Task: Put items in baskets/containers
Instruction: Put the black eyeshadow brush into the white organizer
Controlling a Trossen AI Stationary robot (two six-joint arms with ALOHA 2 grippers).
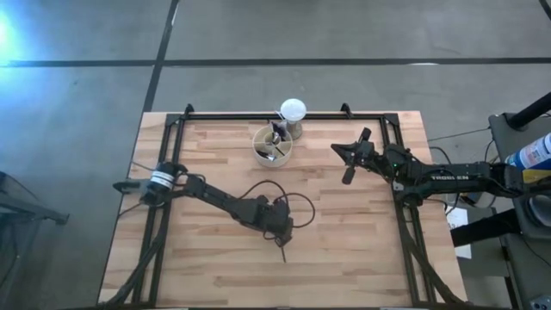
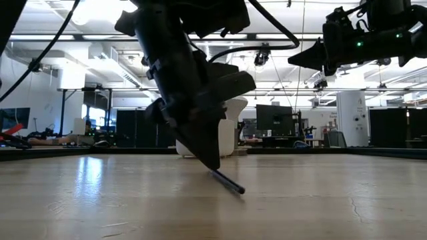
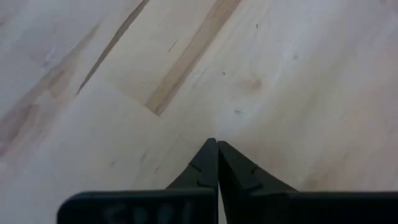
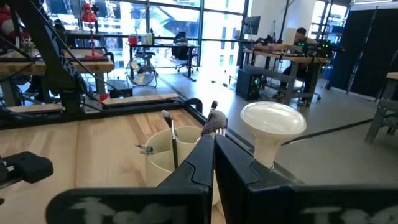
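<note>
The left hand is down at the pale wooden desk, fingers pressed together on the end of a thin dark-handled makeup brush whose free end rests on the wood. Pinched so near its tip, the brush could pivot or slip out on lifting. The right hand hangs pressed together, empty, near the round cream divided cup, which already holds several brushes.

Bare wooden table all around; only obstacles the cream organiser and white round-topped stand beside it.
</note>
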